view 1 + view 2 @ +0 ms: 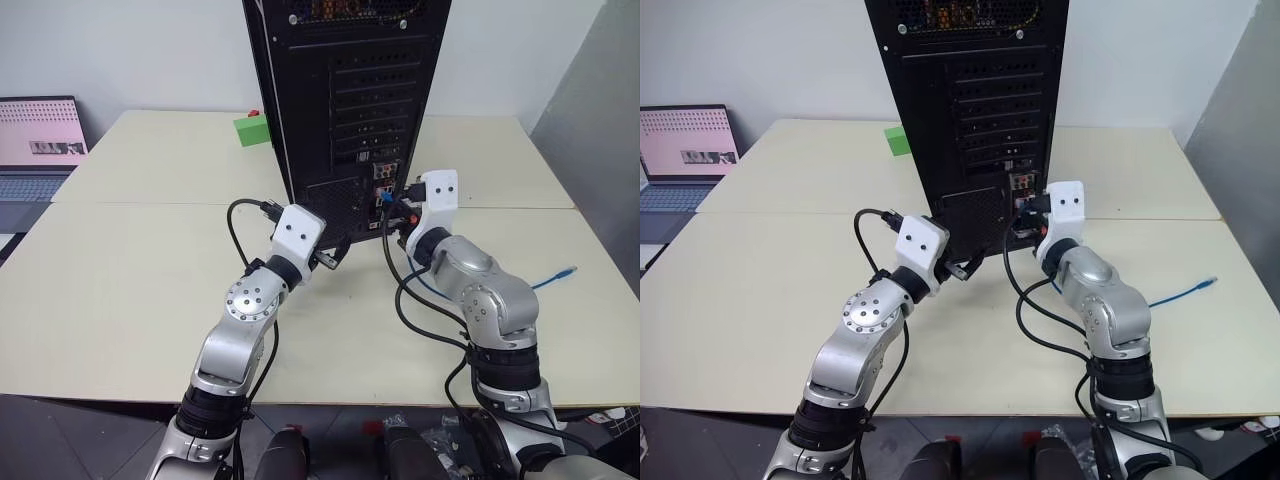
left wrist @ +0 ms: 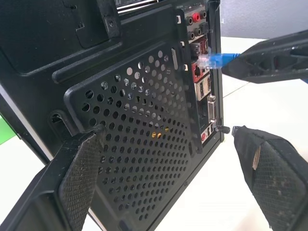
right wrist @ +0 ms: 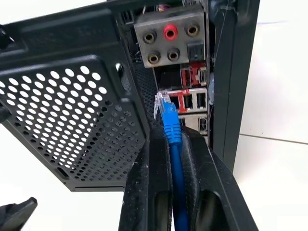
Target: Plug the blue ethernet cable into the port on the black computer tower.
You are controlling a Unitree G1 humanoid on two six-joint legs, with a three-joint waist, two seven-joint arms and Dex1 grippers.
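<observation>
The right fingers [image 3: 173,144] pinch the blue cable [image 3: 171,126], its plug just before the tower's [image 1: 345,90] port [image 3: 179,101], while the left fingers [image 2: 163,173] stand wide open.

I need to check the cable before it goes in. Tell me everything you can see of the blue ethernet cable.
The blue ethernet cable is a thin bright-blue cord ending in a small clear plug with a blue boot. The right gripper is shut on it just behind the boot, holding the plug at the connector strip on the black computer tower, not visibly seated. The rest trails behind the arm across the table, its far plug lying free.
</observation>
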